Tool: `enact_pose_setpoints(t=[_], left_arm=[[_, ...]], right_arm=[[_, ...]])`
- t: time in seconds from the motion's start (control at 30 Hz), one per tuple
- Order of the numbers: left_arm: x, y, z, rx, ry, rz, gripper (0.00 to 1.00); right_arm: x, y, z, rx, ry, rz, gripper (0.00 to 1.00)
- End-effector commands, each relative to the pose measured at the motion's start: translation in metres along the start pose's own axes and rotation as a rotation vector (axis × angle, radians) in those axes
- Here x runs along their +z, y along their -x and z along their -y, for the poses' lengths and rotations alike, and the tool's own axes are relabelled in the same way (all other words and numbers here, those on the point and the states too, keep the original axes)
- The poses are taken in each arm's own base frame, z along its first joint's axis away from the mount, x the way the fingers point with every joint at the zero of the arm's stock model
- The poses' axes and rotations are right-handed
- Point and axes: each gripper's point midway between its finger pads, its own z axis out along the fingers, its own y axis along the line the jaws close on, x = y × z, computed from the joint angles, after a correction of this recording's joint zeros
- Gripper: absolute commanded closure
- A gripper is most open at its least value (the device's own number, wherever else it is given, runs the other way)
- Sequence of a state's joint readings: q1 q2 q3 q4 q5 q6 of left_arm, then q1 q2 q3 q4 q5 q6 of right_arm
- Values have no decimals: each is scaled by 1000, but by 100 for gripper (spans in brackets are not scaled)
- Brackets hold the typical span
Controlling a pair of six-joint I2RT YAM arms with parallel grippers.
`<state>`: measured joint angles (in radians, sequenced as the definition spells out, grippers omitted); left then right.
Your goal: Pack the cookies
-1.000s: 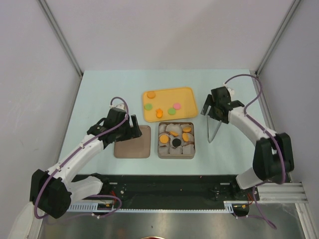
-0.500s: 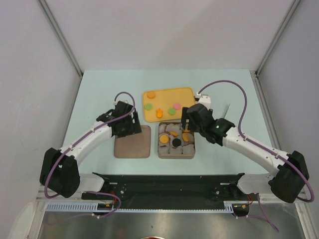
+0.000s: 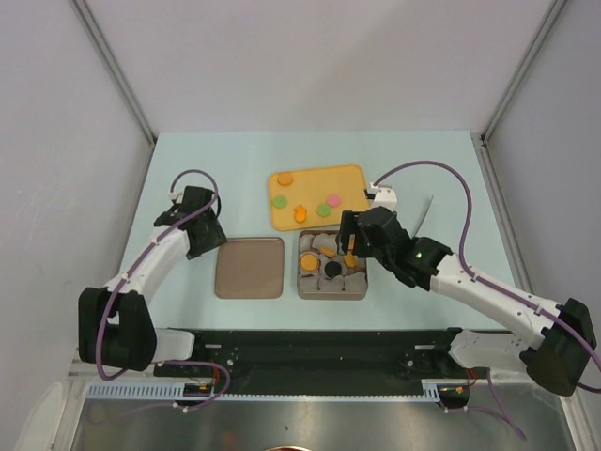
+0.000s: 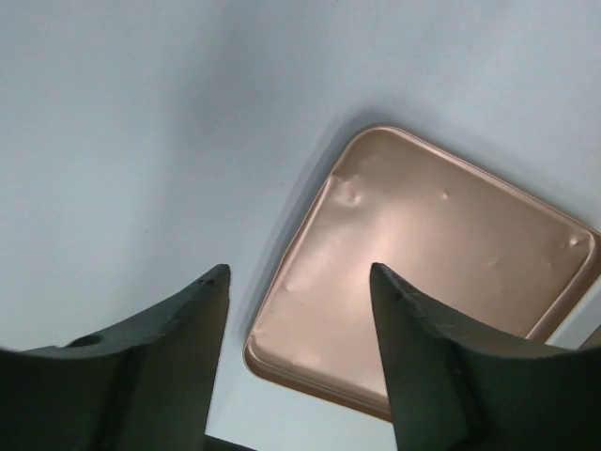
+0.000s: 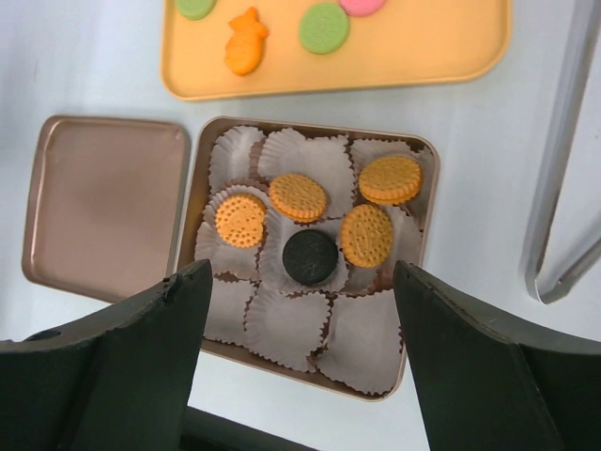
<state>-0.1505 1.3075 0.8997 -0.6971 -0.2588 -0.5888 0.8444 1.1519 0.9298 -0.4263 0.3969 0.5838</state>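
Several round orange cookies point(image 5: 366, 235) and a black cookie point(image 5: 310, 256) lie in white paper cups in the open tin point(image 3: 359, 294). The yellow tray point(image 3: 352, 180) holds an orange disc point(image 3: 285, 178), two green cookies point(image 3: 278, 200), a pink one point(image 3: 333, 198) and an orange fish-shaped cookie point(image 5: 244, 42). My right gripper point(image 3: 349, 246) hovers over the tin, open and empty point(image 5: 299, 272). My left gripper point(image 3: 205, 242) is open and empty at the left edge of the copper lid point(image 4: 432, 254).
The lid point(image 3: 249, 268) lies flat, left of the tin. Metal tongs point(image 3: 424, 210) lie on the table right of the tray and also show at the right edge of the right wrist view point(image 5: 563, 160). Grey walls stand on three sides.
My right gripper has swung from the right of the tray, where the tongs were at it, to above the tin; the tongs now lie apart. My left gripper moved left, off the lid.
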Motion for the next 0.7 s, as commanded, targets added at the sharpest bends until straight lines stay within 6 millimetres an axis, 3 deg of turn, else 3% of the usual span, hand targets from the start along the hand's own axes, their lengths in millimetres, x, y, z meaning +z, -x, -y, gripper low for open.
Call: enact_pose_setpoints(t=[0.0,0.07,0.17,0.47,0.67], left_arm=[[9,1,5,43,-45,-14,42],[19,-8,5,46,-56,-53,49],[31,-18,1,70,-39,-89,51],[50,-32,-3,81,-31,-163,51],[65,-45,-1,83,-35,-240,65]], right_arm=[[-1,9,-15,-9,74,40,18],[-1,10,-16,-10,78,44,18],[-1,9,-17,-11,87,43,18],[1,-1,-15,1,98,33,18],[1,-3,-15,12,97,33,18]])
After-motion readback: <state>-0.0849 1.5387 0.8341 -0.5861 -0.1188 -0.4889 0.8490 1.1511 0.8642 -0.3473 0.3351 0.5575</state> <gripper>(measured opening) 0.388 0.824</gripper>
